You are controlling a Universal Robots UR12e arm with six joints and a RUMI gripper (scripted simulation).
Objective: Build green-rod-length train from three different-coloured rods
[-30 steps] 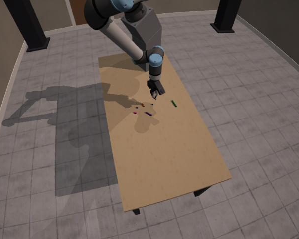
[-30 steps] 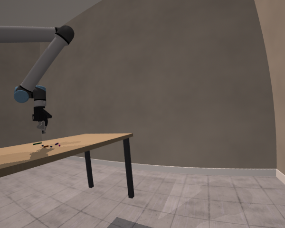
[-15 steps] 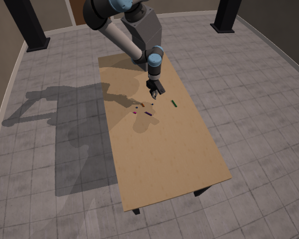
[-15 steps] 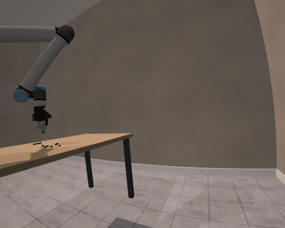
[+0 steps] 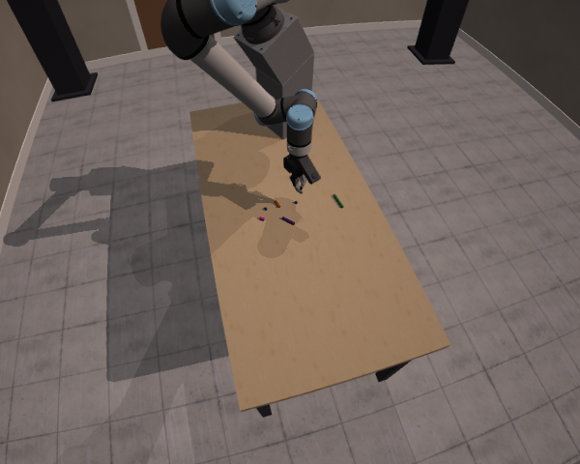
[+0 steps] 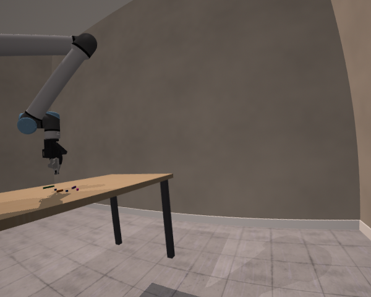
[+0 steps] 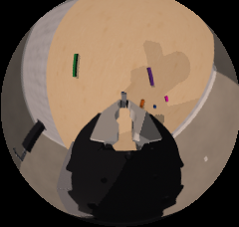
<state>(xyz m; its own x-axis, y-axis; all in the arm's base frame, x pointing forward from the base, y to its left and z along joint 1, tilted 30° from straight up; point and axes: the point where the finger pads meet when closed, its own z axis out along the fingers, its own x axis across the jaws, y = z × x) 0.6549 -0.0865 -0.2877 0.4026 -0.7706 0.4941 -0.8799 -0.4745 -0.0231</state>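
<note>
My gripper [image 5: 300, 188] [image 6: 55, 169] [image 7: 123, 100] hangs above the table and is shut on a small grey rod [image 7: 123, 95] that sticks out at the fingertips. The green rod [image 5: 337, 200] [image 6: 48, 187] [image 7: 75, 65] lies flat to the right, apart from the others. Below and left of the gripper lie an orange rod [image 5: 276, 203] [image 6: 60, 190] [image 7: 142, 103], a purple rod [image 5: 287, 219] [image 6: 73, 187] [image 7: 149, 76] and a magenta rod [image 5: 261, 218] [image 6: 77, 189] [image 7: 166, 99]. Two blue rods [image 5: 295, 202] [image 5: 265, 208] lie on either side of the orange rod; one shows in the wrist view [image 7: 154, 107]. None of them touch.
The wooden table [image 5: 330, 309] [image 6: 122, 182] is long, with the rods grouped near its far end. The arm's base stands at the far edge. The arm's shadow falls over the orange, purple and magenta rods.
</note>
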